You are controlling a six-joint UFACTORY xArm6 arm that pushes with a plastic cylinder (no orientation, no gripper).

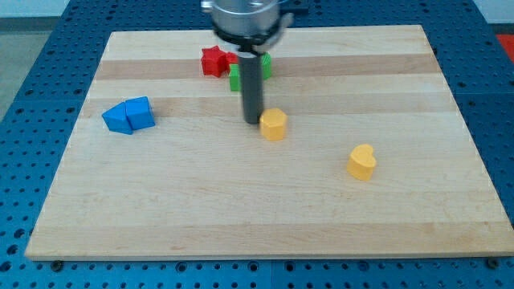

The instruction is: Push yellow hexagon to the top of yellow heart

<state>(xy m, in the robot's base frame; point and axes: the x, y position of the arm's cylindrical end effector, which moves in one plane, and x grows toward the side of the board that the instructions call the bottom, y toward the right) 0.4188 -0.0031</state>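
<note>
The yellow hexagon point(274, 124) sits near the middle of the wooden board point(201, 209). The yellow heart point(361, 161) lies to its lower right, well apart from it. My tip point(254, 121) rests on the board just left of the yellow hexagon, touching or nearly touching its left side. The dark rod rises from there toward the view's top.
A red star point(214, 61) and a green block point(238, 77), partly hidden by the rod, sit near the view's top centre. Two blue blocks point(128, 115) lie together at the view's left. The board lies on a blue pegboard table point(32, 96).
</note>
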